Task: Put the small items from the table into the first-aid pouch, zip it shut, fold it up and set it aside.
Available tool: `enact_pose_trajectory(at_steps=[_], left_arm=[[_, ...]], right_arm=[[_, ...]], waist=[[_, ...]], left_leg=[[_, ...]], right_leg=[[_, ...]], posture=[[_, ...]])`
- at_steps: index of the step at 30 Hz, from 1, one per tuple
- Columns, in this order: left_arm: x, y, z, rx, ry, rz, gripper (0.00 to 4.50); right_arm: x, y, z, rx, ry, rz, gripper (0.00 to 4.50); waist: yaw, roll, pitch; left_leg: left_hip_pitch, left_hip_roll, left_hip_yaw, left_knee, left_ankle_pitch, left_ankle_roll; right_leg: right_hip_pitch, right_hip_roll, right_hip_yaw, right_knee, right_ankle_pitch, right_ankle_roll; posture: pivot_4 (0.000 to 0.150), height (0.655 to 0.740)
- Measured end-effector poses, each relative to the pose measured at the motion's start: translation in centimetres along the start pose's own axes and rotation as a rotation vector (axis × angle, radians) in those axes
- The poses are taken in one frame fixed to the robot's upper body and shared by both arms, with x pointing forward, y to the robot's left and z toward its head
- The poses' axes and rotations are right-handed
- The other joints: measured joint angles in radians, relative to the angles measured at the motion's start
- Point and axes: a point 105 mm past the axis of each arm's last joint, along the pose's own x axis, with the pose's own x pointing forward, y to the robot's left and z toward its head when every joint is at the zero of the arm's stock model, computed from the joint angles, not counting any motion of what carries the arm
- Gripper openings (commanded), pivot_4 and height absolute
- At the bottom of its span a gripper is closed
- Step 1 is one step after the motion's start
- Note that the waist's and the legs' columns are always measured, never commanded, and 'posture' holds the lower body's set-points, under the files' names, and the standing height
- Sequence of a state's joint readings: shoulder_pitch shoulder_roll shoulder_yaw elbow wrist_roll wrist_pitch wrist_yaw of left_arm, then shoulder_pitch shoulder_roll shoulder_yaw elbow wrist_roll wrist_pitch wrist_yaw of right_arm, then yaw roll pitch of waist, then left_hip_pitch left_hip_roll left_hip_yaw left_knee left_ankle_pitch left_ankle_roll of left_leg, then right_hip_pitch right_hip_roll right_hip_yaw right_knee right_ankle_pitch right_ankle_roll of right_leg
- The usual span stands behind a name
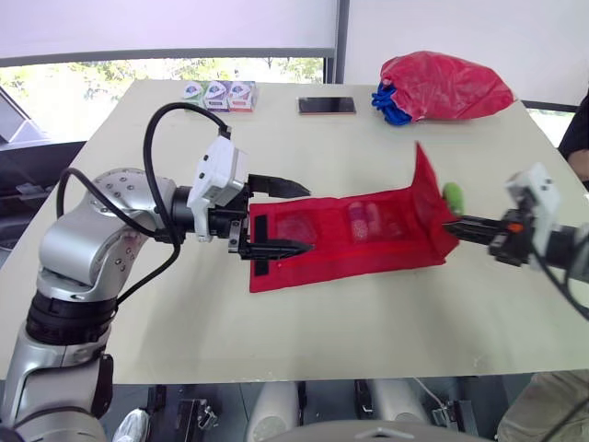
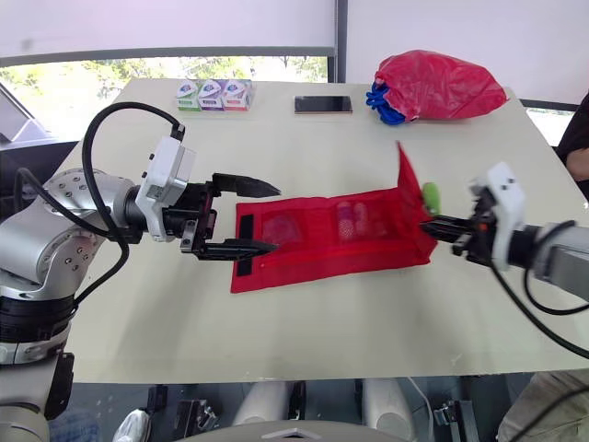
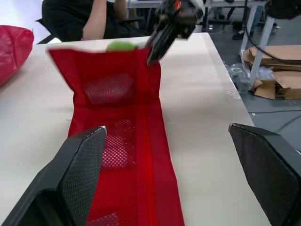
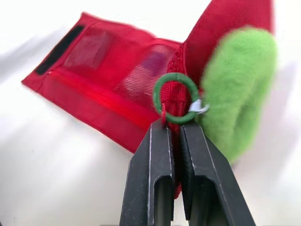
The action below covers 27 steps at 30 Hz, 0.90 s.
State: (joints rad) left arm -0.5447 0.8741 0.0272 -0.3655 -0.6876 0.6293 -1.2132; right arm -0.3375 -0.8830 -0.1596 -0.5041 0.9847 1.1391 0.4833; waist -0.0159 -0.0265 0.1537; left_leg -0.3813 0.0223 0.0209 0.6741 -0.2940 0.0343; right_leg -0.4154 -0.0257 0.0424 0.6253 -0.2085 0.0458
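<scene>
My right gripper is clenched, its two black fingers pressed together on the fabric at the right end of the red first-aid pouch, with the green ring just beyond their tips. A fuzzy green pom-pom hangs just beside the ring. That end of the pouch is pulled up off the table and stands nearly upright, while the rest lies flat and unfolded across the middle of the table. Small items show through its mesh pockets, though I cannot tell what they are.

My left gripper is released, with its fingers spread wide at the pouch's left end. The lower finger lies across the black fastening strip there, and the upper finger is at the pouch's far edge.

At the table's far side sit a red plastic bag, a phone and a row of small packets, all well apart from the pouch.
</scene>
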Motion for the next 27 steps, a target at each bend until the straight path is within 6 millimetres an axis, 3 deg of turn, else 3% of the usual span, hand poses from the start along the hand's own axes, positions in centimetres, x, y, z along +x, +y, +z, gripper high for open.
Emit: enact_pose_trajectory(at_steps=[5, 8, 9, 15, 22, 27], left_arm=[[0.0, 0.1, 0.0, 0.000, -0.003, 0.008, 4.50], [0.0, 0.0, -0.3, -0.008, -0.002, 0.012, 4.50], [0.0, 0.0, -0.4, -0.011, -0.002, 0.014, 4.50], [-0.2, -0.1, -1.0, -0.034, 0.000, 0.029, 4.50], [-0.8, -0.1, -2.0, -0.073, -0.004, 0.085, 4.50], [-2.4, 0.1, -4.8, -0.264, -0.011, 0.251, 4.50]], right_arm=[[3.5, 2.4, -1.1, -0.029, 0.057, 0.059, 0.12], [5.1, 3.3, -1.1, -0.030, 0.048, 0.066, 1.23], [5.5, 3.7, -1.1, -0.023, 0.044, 0.083, 1.79], [5.2, 5.6, -0.8, -0.034, 0.035, 0.201, 4.38], [3.8, 5.4, 0.5, -0.086, -0.071, 0.236, 4.38], [2.2, 4.2, 0.7, -0.170, -0.177, 0.208, 4.38]], waist=[[0.006, -0.001, 0.000], [0.004, -0.001, 0.000], [0.004, -0.001, 0.000], [0.004, -0.001, 0.000], [0.004, -0.001, 0.000], [0.003, -0.001, 0.000]], left_leg=[[-0.003, -0.001, 0.000, 0.001, 0.000, 0.000], [-0.003, -0.001, 0.000, 0.001, 0.000, 0.000], [-0.003, -0.001, 0.000, 0.001, 0.000, 0.000], [-0.003, -0.001, -0.001, 0.001, 0.000, 0.000], [-0.002, -0.001, 0.000, 0.001, 0.000, 0.000], [-0.002, 0.000, 0.000, 0.000, 0.000, 0.001]], right_leg=[[-0.002, -0.004, -0.001, -0.001, 0.000, 0.000], [-0.002, -0.004, -0.001, -0.001, 0.000, 0.001], [-0.002, -0.004, -0.001, 0.000, 0.000, 0.001], [-0.002, -0.004, -0.002, 0.000, 0.000, 0.001], [-0.002, -0.004, -0.002, 0.000, 0.000, 0.001], [-0.002, -0.005, -0.002, 0.000, 0.000, 0.001]], posture=[[0.150, 0.7400], [0.150, 0.7400], [0.150, 0.7400], [0.150, 0.7400], [0.150, 0.7400], [0.150, 0.7400]])
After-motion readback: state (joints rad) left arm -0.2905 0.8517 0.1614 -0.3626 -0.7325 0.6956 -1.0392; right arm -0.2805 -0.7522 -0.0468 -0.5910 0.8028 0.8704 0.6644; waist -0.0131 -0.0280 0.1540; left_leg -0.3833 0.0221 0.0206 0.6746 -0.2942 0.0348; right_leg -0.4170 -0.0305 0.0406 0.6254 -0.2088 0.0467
